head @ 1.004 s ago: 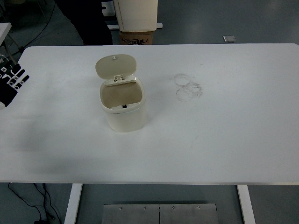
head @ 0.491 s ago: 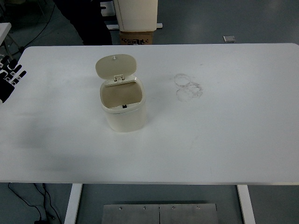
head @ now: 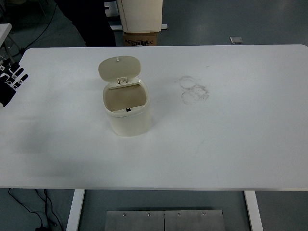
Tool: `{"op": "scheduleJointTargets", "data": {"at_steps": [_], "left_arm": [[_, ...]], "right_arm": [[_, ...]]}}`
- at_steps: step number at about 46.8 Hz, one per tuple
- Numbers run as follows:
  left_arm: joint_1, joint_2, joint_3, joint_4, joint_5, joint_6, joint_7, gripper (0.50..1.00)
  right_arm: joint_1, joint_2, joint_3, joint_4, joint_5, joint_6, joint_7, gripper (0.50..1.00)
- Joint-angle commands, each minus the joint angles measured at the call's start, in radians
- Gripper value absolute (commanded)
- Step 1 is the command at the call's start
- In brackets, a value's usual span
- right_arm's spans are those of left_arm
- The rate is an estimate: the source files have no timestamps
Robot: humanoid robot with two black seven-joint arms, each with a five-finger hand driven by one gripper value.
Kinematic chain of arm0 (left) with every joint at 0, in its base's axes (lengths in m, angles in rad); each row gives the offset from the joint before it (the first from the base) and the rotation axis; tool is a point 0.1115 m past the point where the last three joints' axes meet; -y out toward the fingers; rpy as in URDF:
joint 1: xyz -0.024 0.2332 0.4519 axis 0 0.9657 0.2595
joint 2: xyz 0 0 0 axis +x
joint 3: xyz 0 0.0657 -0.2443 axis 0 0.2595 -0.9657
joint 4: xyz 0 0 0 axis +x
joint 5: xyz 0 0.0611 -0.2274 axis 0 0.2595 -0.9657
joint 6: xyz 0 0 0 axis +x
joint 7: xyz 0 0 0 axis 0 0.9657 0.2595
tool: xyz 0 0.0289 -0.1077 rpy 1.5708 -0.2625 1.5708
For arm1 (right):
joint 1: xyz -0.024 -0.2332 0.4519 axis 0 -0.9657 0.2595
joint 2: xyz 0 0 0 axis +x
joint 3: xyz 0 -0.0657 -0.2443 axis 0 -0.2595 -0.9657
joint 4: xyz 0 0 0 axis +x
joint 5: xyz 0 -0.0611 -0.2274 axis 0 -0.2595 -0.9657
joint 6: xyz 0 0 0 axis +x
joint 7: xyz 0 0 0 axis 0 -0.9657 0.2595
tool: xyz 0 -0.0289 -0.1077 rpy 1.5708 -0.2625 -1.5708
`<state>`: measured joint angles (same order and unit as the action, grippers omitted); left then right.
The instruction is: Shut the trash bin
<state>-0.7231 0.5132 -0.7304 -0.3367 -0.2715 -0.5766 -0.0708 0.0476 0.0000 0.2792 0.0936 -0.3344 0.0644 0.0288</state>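
A small cream trash bin (head: 127,113) stands on the white table (head: 231,134), left of the middle. Its lid (head: 119,69) is swung up and back on the far hinge, so the mouth is open and the inside looks empty. My left hand (head: 10,83) is at the left edge of the picture, over the table's far left side, well away from the bin, with fingers spread and holding nothing. The right arm is out of view.
Faint ring marks (head: 194,89) stain the table right of the bin. Behind the table stand a cardboard box (head: 141,38) and a cream appliance (head: 140,14). A dark figure (head: 91,21) shows at the top left.
My left hand has barely moved at the left edge. The bin and its lid have not moved.
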Motion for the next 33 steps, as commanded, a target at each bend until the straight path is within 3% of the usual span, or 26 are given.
{"op": "scheduleJointTargets", "data": {"at_steps": [1, 13, 23, 33], "left_arm": [[-0.001, 0.001, 0.002, -0.002, 0.0, -0.005, 0.0, 1.0], [-0.033, 0.045, 0.034, -0.053, 0.002, 0.02, 0.002, 1.0], [-0.116, 0.126, 0.199, -0.214, 0.002, 0.127, 0.002, 1.0], [-0.199, 0.195, 0.334, -0.317, 0.0, 0.162, 0.002, 1.0]], "right_arm": [[0.0, 0.0, 0.0, 0.0, 0.0, 0.0, -0.001, 0.991], [0.0, 0.0, 0.0, 0.0, 0.0, 0.0, -0.001, 0.991], [0.0, 0.0, 0.0, 0.0, 0.0, 0.0, 0.0, 0.991], [0.0, 0.0, 0.0, 0.0, 0.0, 0.0, 0.0, 0.991]]}}
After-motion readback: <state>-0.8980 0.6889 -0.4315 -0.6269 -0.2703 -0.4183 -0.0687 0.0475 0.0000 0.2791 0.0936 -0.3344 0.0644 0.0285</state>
